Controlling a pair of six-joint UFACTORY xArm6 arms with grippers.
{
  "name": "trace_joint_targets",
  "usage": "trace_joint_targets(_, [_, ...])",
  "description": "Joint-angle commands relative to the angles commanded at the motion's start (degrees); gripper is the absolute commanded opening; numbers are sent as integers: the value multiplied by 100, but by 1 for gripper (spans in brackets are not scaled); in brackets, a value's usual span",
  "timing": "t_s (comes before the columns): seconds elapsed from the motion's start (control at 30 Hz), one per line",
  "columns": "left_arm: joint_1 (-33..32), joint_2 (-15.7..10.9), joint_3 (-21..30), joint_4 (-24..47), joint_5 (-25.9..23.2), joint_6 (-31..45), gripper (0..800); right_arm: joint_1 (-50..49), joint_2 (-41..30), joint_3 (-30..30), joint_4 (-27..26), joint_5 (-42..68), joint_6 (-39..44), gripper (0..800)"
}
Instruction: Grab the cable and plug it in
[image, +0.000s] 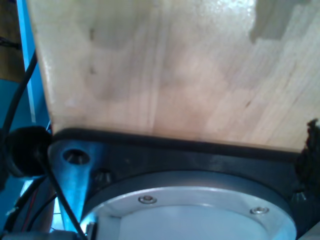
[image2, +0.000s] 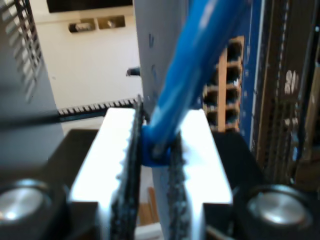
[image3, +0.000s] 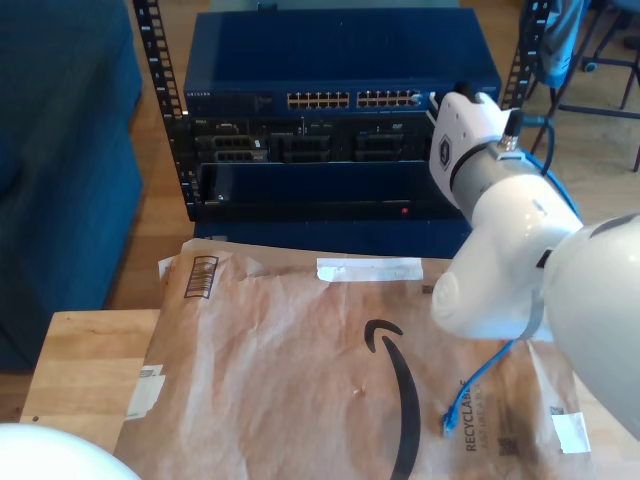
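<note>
Second wrist view: two fingers (image2: 120, 165) clamp one cable (image2: 195, 65).

- The cable (image2: 192, 75) is a soft blue blur above my second gripper (image2: 156, 150); its plug end there is too blurred to make out.
- In the exterior view the arm (image3: 520, 240) covers the cable's middle stretch, and its far plug (image3: 450, 422) is too small to read.
- The switch ports (image2: 227, 85) just beyond my second gripper are blurred.
- The desk (image: 165, 70) is cut off by the first wrist view's edge.
</note>
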Motion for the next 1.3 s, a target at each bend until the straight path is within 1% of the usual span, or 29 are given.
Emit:
trace_joint_targets(0.17, [0,0,0,0,0,0,799,105,536,-273,114,-712,44,0])
trace_joint_targets(0.3, [0,0,0,0,0,0,800,202,949,-651,325,-818,44,0])
trace_joint_targets(0.43, [0,0,0,0,0,0,800,246,1319,-879,352,-1292,26,0])
trace_joint_targets(0.57, [0,0,0,0,0,0,799,281,1547,-1029,589,-1530,18,0])
trace_joint_targets(0.63, [0,0,0,0,0,0,799,360,1653,-1099,624,-1653,9,0])
trace_joint_targets(0.73, [0,0,0,0,0,0,800,431,1785,-1099,826,-1925,0,0])
trace_joint_targets(0.83, [0,0,0,0,-9,0,799,484,1881,-1073,888,-2101,0,0])
trace_joint_targets(0.93, [0,0,0,0,0,0,799,589,2013,-1090,1125,-2330,-9,0])
trace_joint_targets(1.07, [0,0,0,0,0,0,799,615,2145,-1125,1152,-2576,-9,0])
trace_joint_targets(1.3, [0,0,0,0,0,0,800,624,2576,-1653,1266,-2699,-44,0])
